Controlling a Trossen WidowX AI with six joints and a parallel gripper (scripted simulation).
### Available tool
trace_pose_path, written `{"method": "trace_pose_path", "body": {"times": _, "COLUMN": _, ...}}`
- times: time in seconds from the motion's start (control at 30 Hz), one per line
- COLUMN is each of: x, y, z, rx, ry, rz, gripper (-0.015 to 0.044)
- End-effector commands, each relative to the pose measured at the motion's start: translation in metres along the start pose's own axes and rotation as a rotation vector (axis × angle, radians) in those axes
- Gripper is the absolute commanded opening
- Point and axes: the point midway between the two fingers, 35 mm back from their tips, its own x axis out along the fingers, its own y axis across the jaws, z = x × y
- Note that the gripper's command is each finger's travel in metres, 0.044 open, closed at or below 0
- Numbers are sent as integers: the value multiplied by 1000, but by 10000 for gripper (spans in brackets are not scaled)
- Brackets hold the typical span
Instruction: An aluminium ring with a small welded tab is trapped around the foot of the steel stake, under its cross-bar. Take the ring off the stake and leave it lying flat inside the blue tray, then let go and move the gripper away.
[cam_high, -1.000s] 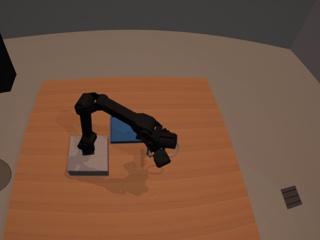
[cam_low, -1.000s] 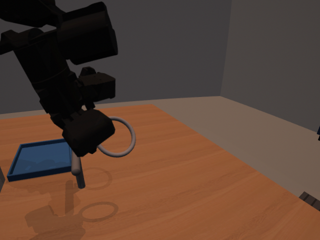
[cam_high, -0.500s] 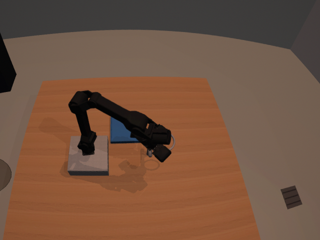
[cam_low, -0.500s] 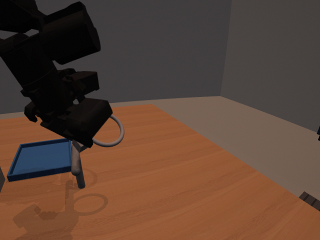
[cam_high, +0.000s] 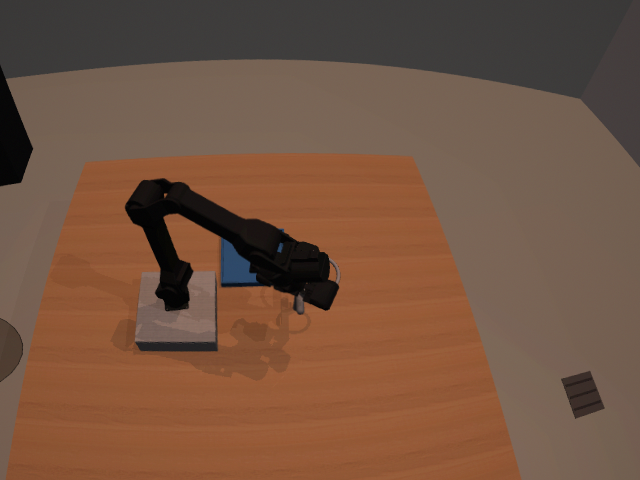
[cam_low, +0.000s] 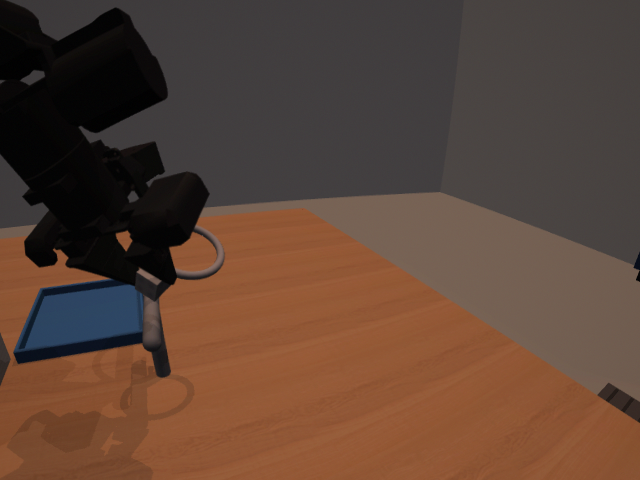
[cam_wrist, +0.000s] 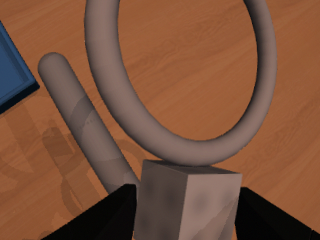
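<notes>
Evidently, gripper (cam_high: 305, 295) (cam_low: 150, 281) (cam_wrist: 184, 196) was clamped on welded tab (cam_low: 149, 283) (cam_wrist: 187, 202). Ring (cam_high: 338, 271) (cam_low: 221, 253) (cam_wrist: 200, 152), tilted, hung above table (cam_high: 361, 361) (cam_low: 361, 335) (cam_wrist: 200, 105), free of stake (cam_high: 299, 303) (cam_low: 162, 361). In wrist view, cross-bar (cam_low: 151, 328) (cam_wrist: 89, 130) intervened between ring and blue tray (cam_high: 237, 263) (cam_low: 82, 316) (cam_wrist: 11, 72). Stake stood near tray's right side; pale base block (cam_high: 175, 333) lay left of tray. Arm (cam_high: 206, 209) (cam_low: 56, 155) partly hid tray from top.

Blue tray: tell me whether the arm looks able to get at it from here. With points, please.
Probably yes: the ring (cam_high: 338, 271) (cam_low: 222, 253) (cam_wrist: 102, 55), its tab in the tool (cam_low: 155, 279) (cam_wrist: 184, 196), looks off the stake (cam_low: 161, 361), though the cross-bar (cam_high: 299, 303) (cam_low: 151, 325) (cam_wrist: 87, 122) stands close by.
</notes>
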Motion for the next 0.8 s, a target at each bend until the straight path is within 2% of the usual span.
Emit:
{"method": "trace_pose_path", "body": {"times": 0.0, "x": -3, "y": 3, "z": 4, "rx": -83, "ry": -22, "rz": -25, "gripper": 0}}
{"method": "trace_pose_path", "body": {"times": 0.77, "x": -2, "y": 31, "z": 8, "rx": -598, "ry": -67, "rz": -135, "gripper": 0}}
